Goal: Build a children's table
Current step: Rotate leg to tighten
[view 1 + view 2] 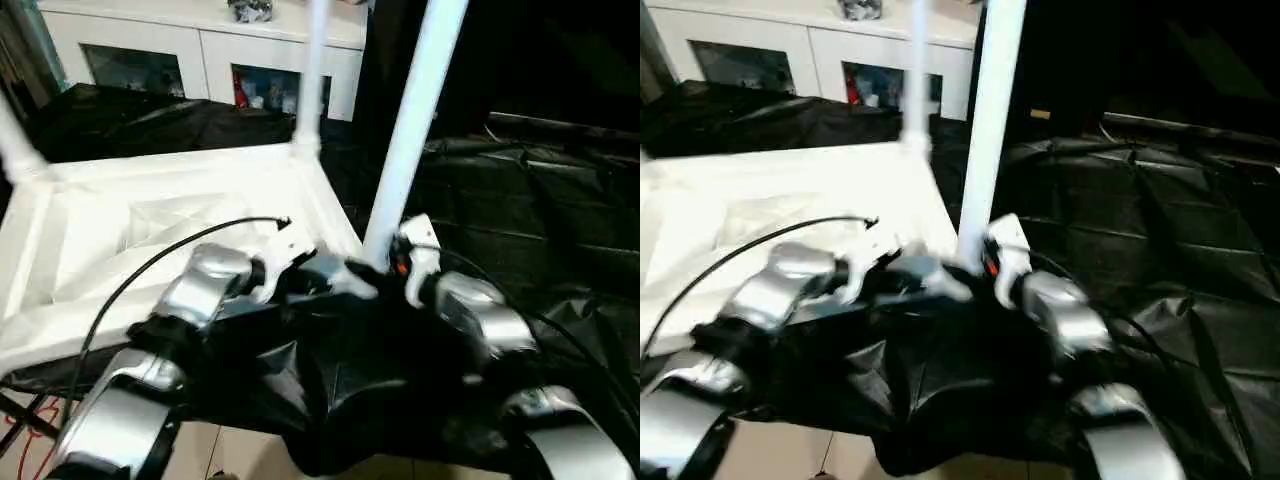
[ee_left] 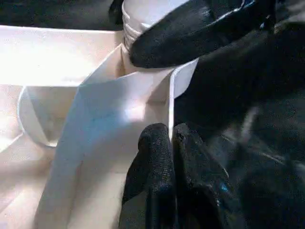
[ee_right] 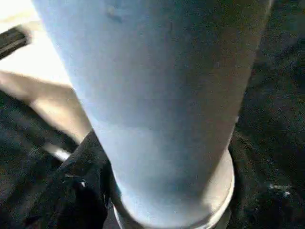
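Inverted tabletop (image 1: 150, 215) on the black-draped work table (image 1: 560, 220), 3 legs visible upright. I see the near leg (image 1: 415, 120) rising steeply, tilted slightly, its base at the near corner socket (image 2: 143, 71), between my 2 grippers. Right gripper (image 1: 385, 268) wraps the base, 1 finger (image 2: 190, 33) curling around it. Left gripper (image 2: 169, 157), fingers pressed together, pinches the tabletop's rim just beside it.

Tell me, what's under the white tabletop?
The tabletop lies upside down on a black cloth over a work table. What is beneath the cloth is hidden.
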Controlling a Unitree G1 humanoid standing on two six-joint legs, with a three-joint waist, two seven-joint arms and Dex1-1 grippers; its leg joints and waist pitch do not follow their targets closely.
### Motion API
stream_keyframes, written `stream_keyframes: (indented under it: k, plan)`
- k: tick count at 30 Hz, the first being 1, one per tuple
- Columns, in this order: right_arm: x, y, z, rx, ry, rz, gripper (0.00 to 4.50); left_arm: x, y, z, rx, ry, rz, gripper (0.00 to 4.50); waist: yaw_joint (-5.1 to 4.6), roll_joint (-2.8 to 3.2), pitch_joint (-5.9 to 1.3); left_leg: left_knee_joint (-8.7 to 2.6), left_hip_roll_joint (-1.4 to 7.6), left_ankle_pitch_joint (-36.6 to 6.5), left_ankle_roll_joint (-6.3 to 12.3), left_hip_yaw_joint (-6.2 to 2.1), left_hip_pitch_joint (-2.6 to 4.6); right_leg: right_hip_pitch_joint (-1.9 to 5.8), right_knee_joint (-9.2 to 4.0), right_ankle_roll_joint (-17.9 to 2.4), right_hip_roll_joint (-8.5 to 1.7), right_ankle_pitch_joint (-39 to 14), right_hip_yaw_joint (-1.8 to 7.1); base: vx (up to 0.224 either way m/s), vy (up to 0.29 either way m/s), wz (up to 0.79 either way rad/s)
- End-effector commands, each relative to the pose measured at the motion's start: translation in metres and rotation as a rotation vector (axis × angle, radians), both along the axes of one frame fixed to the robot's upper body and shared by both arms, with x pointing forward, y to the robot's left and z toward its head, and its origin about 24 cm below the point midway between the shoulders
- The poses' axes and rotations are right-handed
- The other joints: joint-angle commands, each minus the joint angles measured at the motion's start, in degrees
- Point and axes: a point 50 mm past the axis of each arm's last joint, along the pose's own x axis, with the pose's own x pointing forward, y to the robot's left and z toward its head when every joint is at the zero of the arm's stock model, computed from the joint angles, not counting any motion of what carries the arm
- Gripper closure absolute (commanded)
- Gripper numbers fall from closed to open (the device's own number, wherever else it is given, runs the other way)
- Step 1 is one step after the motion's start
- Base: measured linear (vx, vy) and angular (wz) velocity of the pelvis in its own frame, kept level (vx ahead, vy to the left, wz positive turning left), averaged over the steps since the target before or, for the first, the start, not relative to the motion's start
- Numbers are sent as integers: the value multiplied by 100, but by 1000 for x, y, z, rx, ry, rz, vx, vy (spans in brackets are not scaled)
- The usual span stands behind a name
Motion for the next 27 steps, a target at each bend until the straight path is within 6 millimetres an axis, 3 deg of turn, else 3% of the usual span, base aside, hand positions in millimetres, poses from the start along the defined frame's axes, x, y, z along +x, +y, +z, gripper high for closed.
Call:
stream_keyframes:
  k: [1,2,4,6,7,9,13,20,21,24,25,27]
  plan:
    - [-6,6,-25,-69,128,-96,174,6,-25,8,-72,-37,43,450,5,-10,-335,-363,1,-1348,56,56,-5,243,-461,-1060,-221,-1573,212,0,0,0]
    - [-3,14,-26,-56,135,-160,174,7,-37,8,-75,-48,69,450,5,42,-345,-367,0,-1328,16,51,9,240,-455,-1096,-223,-1506,213,0,0,0]
    - [-2,17,-25,-47,130,-167,174,7,-42,9,-79,-52,66,450,7,12,-356,-355,-7,-1295,39,60,-2,261,-445,-1131,-208,-1312,208,0,0,0]
    - [-2,23,-24,-22,126,-153,118,5,-49,10,-87,-54,46,450,20,11,-370,-343,-7,-1183,120,63,-14,278,-421,-1180,-214,-1046,209,0,0,0]
    - [-1,27,-22,-2,122,-133,118,3,-50,10,-90,-56,22,450,26,55,-364,-343,-13,-1162,165,64,-12,279,-413,-1217,-207,-941,209,0,0,0]
    - [-1,30,-17,11,93,-87,86,1,-50,10,-88,-53,-7,450,18,43,-358,-348,-9,-1256,194,66,-13,287,-430,-1237,-210,-1005,206,0,0,0]
    - [-3,28,-13,-14,32,12,78,-1,-43,8,-81,-40,-46,450,9,21,-361,-347,-2,-1288,207,63,-16,294,-436,-1234,-211,-1053,203,0,0,0]
    - [-21,15,-3,26,-43,333,78,-11,-23,7,-78,2,-199,450,13,21,-355,-347,15,-1277,376,59,-22,303,-426,-1324,-214,-969,202,0,0,0]
    - [-28,7,-1,38,-30,429,78,-16,-17,7,-72,13,-267,450,48,17,-351,-343,16,-1299,428,56,-19,332,-435,-1331,-212,-962,201,0,0,0]
    - [-38,-2,0,30,-21,541,78,-20,-9,8,-61,33,-324,450,56,28,-346,-349,42,-1332,452,66,-2,294,-422,-1398,-213,-910,205,0,0,0]
    - [-40,-4,0,28,-12,561,78,-21,-8,9,-60,36,-330,450,77,66,-342,-354,46,-1358,415,66,-3,293,-416,-1417,-218,-958,203,0,0,0]
    - [-48,-11,-2,14,21,639,78,-23,-2,10,-55,48,-362,450,136,40,-332,-351,50,-1399,371,81,5,291,-423,-1381,-205,-1042,206,0,0,0]
